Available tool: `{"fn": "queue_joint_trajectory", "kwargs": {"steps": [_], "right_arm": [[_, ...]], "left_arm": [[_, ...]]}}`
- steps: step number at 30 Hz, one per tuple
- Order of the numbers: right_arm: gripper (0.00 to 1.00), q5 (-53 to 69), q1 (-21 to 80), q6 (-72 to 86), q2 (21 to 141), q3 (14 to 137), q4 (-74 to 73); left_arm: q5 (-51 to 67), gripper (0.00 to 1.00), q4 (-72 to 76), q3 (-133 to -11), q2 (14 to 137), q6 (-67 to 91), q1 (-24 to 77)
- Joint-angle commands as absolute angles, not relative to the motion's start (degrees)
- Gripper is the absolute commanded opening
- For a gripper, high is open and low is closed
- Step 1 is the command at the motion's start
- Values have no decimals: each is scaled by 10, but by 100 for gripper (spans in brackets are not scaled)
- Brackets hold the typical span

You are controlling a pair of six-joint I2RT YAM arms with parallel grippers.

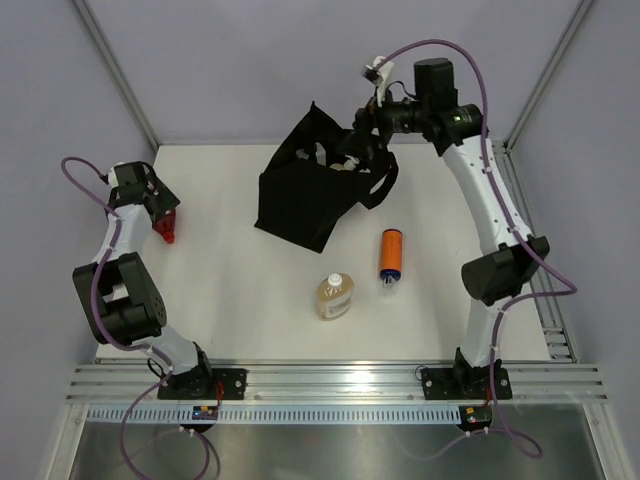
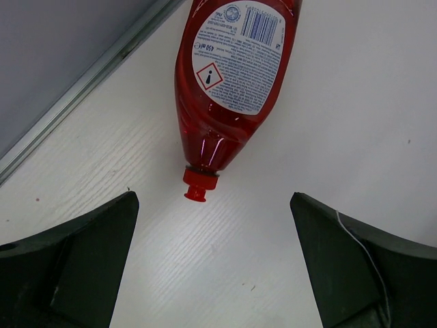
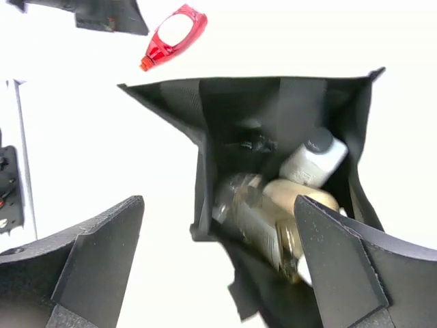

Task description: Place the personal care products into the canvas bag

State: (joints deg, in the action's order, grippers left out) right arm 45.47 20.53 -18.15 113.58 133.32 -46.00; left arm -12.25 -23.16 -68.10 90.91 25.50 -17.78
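My left fingers (image 2: 82, 260) are hovering open to take the red bottle (image 2: 229, 89) off the tabletop (image 2: 355, 102); my right fingers (image 3: 89, 266) are hanging open, empty, over the canvas bag (image 3: 273, 102).

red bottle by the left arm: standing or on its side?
On its side. The red bottle lies flat on the table, label facing up, cap pointing along the surface.

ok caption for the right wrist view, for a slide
Open right gripper over the canvas bag, several bottles inside

top: overhead, whole table (image 1: 250, 300) | wrists: close, downward | share red bottle (image 2: 229, 102)
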Motion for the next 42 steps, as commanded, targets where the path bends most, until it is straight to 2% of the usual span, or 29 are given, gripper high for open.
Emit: {"fn": "queue_joint_trajectory", "kwargs": {"steps": [1, 5, 8, 13, 18, 27, 36, 42], "right_arm": [[100, 525, 180, -198, 1063, 1250, -454], [99, 549, 150, -230, 995, 1151, -453], [99, 560, 129, -258, 967, 1080, -466], [100, 569, 105, -277, 944, 1017, -475], [100, 570, 96, -279, 947, 993, -481], [100, 570, 91, -275, 954, 985, -489], [100, 569, 83, -249, 953, 977, -483], [100, 572, 75, -225, 954, 977, -470]], "left_arm": [[-99, 99, -187, -723, 942, 236, -187], [-85, 99, -113, -702, 947, 214, -190], [-82, 99, -115, -696, 948, 200, -189], [-122, 99, -59, -615, 922, 231, -188], [-103, 99, 34, -572, 932, 268, -187], [-121, 99, 45, -663, 1021, 238, -189], [-125, 99, -120, -838, 1135, 249, -198], [-118, 99, -209, -895, 1186, 244, -204]]}}
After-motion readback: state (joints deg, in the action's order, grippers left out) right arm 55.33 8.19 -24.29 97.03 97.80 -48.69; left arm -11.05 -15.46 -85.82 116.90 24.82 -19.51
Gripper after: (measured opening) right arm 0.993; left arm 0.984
